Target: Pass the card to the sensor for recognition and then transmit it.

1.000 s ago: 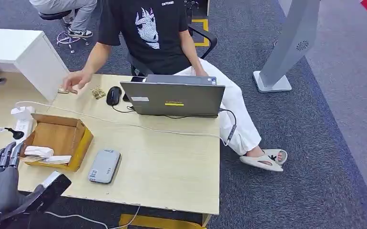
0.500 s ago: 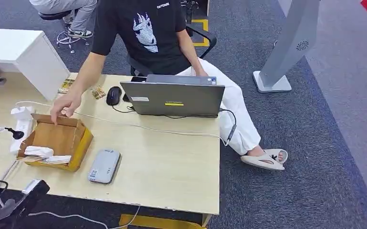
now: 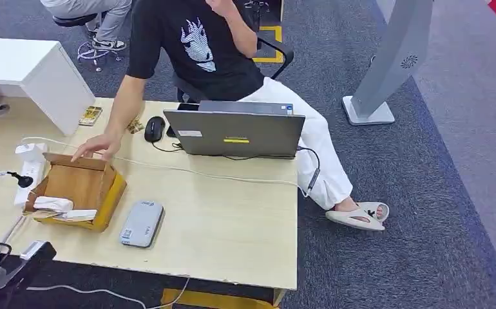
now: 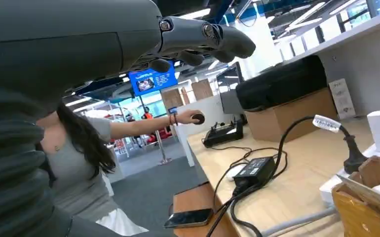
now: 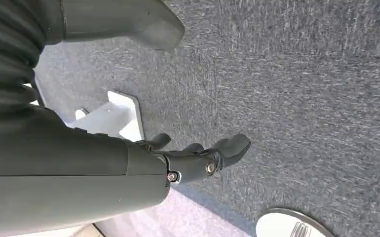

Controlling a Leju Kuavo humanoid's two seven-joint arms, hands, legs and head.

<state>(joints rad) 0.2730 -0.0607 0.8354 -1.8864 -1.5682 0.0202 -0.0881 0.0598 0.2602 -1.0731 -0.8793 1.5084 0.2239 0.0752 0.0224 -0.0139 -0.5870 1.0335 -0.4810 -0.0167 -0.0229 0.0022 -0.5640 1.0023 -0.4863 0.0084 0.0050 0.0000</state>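
White cards (image 3: 62, 207) lie in an open cardboard box (image 3: 107, 187) on the left of the wooden table. The grey flat sensor (image 3: 141, 223) lies on the table right of the box. My left arm (image 3: 10, 273) shows low at the table's near left corner, below the box. In the left wrist view my left hand (image 4: 198, 37) holds nothing, its fingers loosely apart, with the box corner (image 4: 365, 202) off to the side. My right hand (image 5: 198, 160) hangs over grey carpet, fingers apart and empty.
A seated person in a black shirt rests a hand (image 3: 97, 147) on the box's far rim. A laptop (image 3: 236, 134), mouse (image 3: 154, 128), white cable and power strip (image 3: 29, 164) are on the table. A grey stand (image 3: 387, 64) is on the carpet at right.
My left hand has dropped from beside the box down past the table's near left corner. The person's hand has moved from the far table edge onto the box's far rim.
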